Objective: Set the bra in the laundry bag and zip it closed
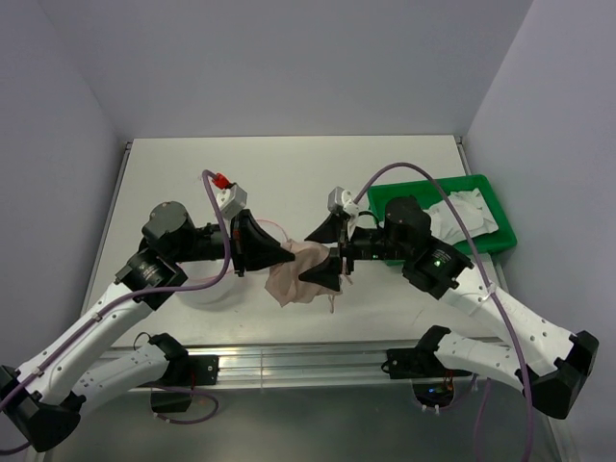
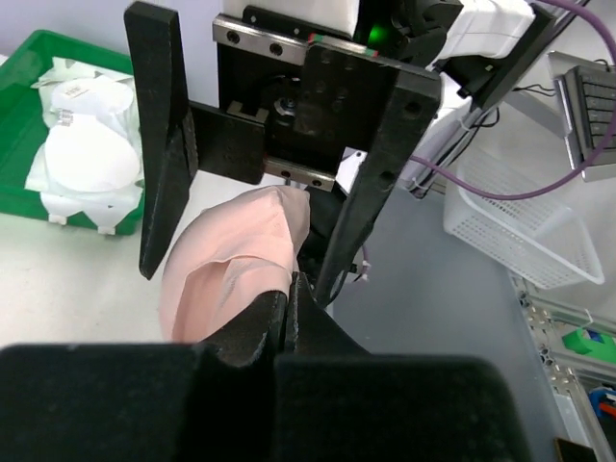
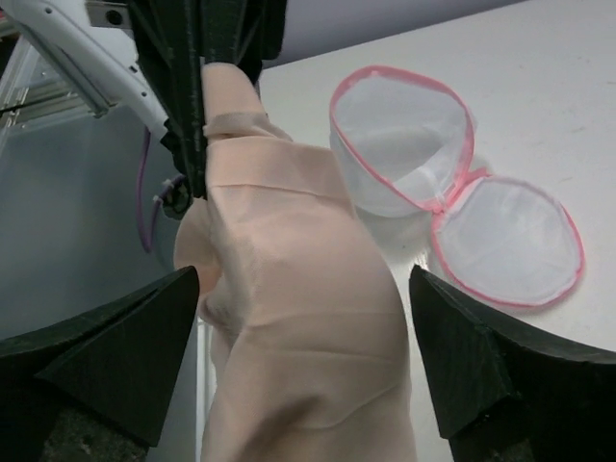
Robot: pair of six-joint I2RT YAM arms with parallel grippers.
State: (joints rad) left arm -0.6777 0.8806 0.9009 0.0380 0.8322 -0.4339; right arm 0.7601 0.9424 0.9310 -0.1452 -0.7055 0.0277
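The left gripper [image 2: 291, 289] is pinched on the bra [image 3: 289, 221] by its top, which hangs between the spread jaws of the right gripper [image 3: 303, 289]; I'd close that one low on the bra, then carry it toward the open bag [image 3: 404, 144] lying to the left.

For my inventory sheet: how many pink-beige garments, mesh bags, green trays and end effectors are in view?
Pink-beige bra: 1
Mesh laundry bag: 1
Green tray: 1
End effectors: 2 (left end effector, right end effector)
Total: 5
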